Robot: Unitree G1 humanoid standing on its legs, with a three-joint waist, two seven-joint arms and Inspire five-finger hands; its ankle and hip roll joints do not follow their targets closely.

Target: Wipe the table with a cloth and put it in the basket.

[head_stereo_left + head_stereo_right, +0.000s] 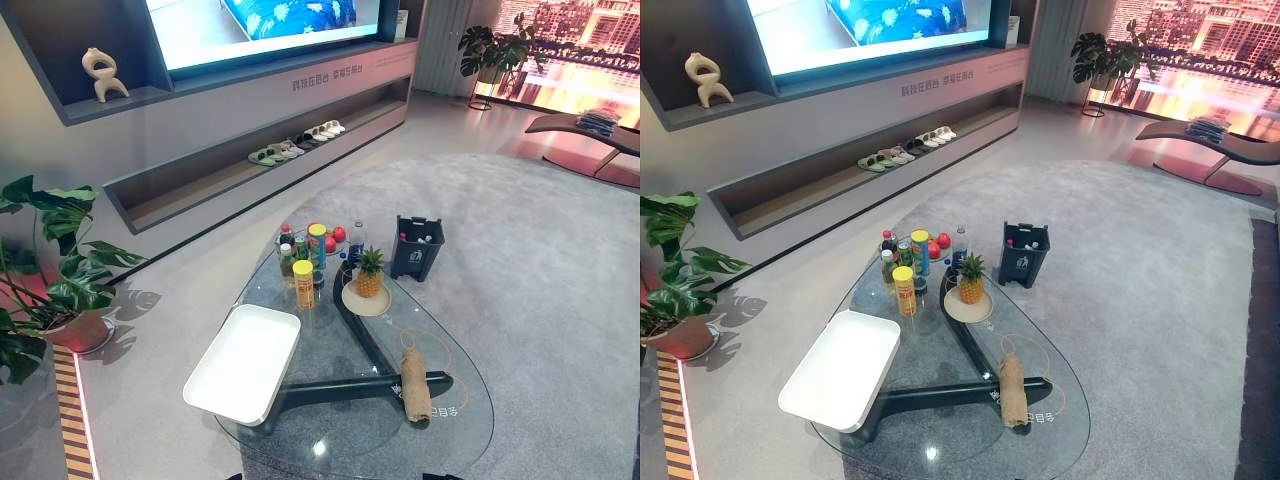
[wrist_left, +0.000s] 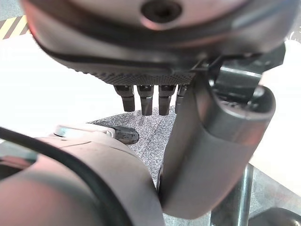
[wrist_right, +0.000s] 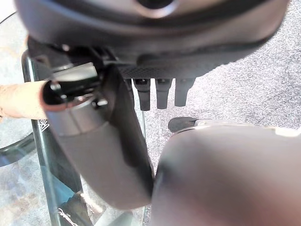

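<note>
A rolled tan cloth (image 1: 414, 385) lies on the near right part of the glass table (image 1: 470, 400), a thin cord looping round it. It also shows as a tan shape (image 3: 19, 100) past my right hand (image 3: 178, 66) in the right wrist view. A white rectangular basket (image 1: 245, 360) sits on the table's near left edge, with nothing visible inside. My right hand hangs beside the table edge, fingers straight and holding nothing. My left hand (image 2: 146, 77) hangs over grey carpet, fingers straight and holding nothing.
Bottles, cans and red fruit (image 1: 310, 255) cluster at the table's far end, with a pineapple on a plate (image 1: 368, 285) beside them. A dark bin (image 1: 417, 247) stands on the carpet beyond. A potted plant (image 1: 45, 290) is at the left, and a low wall shelf runs behind.
</note>
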